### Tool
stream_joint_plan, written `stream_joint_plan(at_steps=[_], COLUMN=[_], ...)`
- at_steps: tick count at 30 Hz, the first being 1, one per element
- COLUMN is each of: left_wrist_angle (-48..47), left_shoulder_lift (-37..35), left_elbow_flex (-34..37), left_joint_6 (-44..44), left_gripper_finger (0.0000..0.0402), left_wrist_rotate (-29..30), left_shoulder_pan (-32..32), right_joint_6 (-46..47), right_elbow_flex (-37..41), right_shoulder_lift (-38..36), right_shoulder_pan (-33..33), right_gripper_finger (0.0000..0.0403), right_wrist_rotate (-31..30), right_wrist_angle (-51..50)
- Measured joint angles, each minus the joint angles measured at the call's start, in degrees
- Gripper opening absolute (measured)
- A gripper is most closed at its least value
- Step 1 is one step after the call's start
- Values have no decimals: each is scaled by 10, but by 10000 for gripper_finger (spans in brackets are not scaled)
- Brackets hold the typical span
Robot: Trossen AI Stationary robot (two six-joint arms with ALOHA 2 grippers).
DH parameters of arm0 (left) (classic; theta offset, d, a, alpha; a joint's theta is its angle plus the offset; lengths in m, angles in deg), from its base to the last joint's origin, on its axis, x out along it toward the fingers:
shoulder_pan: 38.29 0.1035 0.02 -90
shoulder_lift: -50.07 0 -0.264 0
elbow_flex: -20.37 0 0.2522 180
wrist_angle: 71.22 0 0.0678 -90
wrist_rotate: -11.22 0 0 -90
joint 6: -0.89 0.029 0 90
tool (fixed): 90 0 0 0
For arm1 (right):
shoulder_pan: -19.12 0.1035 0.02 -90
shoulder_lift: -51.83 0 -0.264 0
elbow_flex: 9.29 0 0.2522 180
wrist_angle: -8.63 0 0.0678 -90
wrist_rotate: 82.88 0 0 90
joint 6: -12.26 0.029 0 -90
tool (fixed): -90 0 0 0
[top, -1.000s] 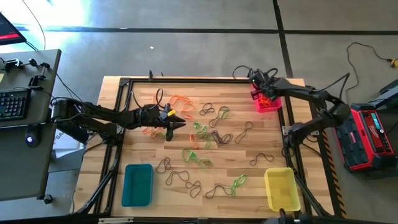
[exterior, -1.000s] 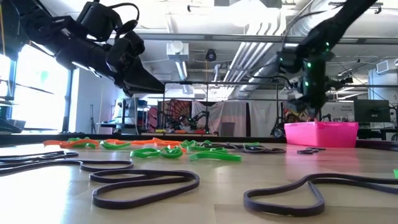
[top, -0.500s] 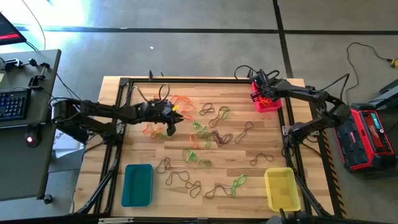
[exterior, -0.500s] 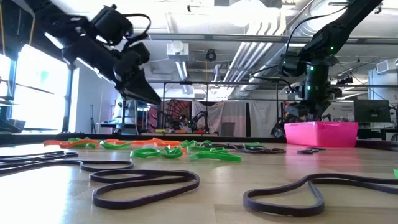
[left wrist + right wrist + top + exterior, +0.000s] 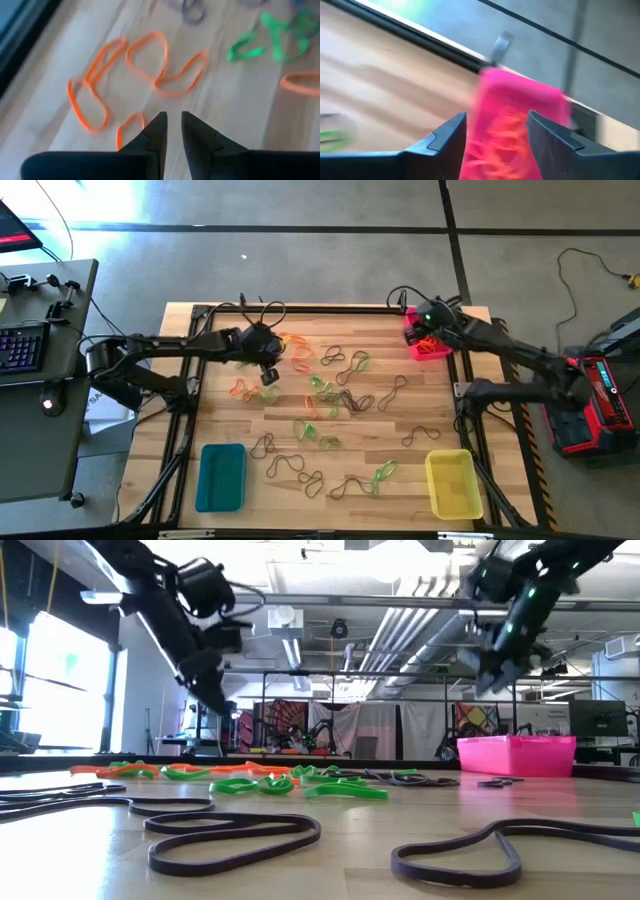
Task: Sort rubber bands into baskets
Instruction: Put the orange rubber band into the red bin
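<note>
- The left gripper [image 5: 268,376] hung over the wooden worktop [image 5: 390,435] near its far left part, above a cluster of thin orange rubber loops [image 5: 150,65]. Its fingers [image 5: 156,132] stood narrow, with a slim gap and nothing between them.
- The right gripper [image 5: 418,314] hovered at the small pink-red rectangular plastic basket [image 5: 430,343] in the far right corner. Its fingers [image 5: 451,135] were spread wide and empty.
- Orange bands [image 5: 495,142] lay inside that pink-red basket, though the wrist view is smeared and their number cannot be told.
- Bright green loops [image 5: 318,405] and dark brown loops [image 5: 300,473] lay scattered across the middle of the worktop.
- The teal plastic basket [image 5: 220,476] sat at the near left, and the yellow plastic basket [image 5: 452,481] at the near right, well apart from each other.
</note>
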Motion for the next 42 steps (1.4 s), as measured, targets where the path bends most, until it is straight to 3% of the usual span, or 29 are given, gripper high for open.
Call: stream_joint_plan(at_steps=[7,12,16,22,32,42], left_wrist_angle=[4,42,51,77,80,75], left_shoulder_lift=[68,110,135,159,177,163], left_elbow_flex=[0,0,-1,-1,-4,-1], left_joint_6=[5,29,44,36,43,84], left_gripper_finger=[97,155,184,190,157,19], left_wrist_rotate=[-16,27,51,54,6,-11], left_shoulder_pan=[27,34,39,53,83,82], right_joint_6=[20,34,37,48,46,19], right_elbow_flex=[0,0,-1,-1,-1,34], right_shoulder_lift=[-36,-23,-18,-18,-18,-12], right_shoulder_pan=[132,203,237,257,258,260], right_gripper_finger=[195,195,195,195,195,186], right_wrist_rotate=[31,-2,-28,-40,-46,-42], right_wrist_angle=[51,80,85,85,85,124])
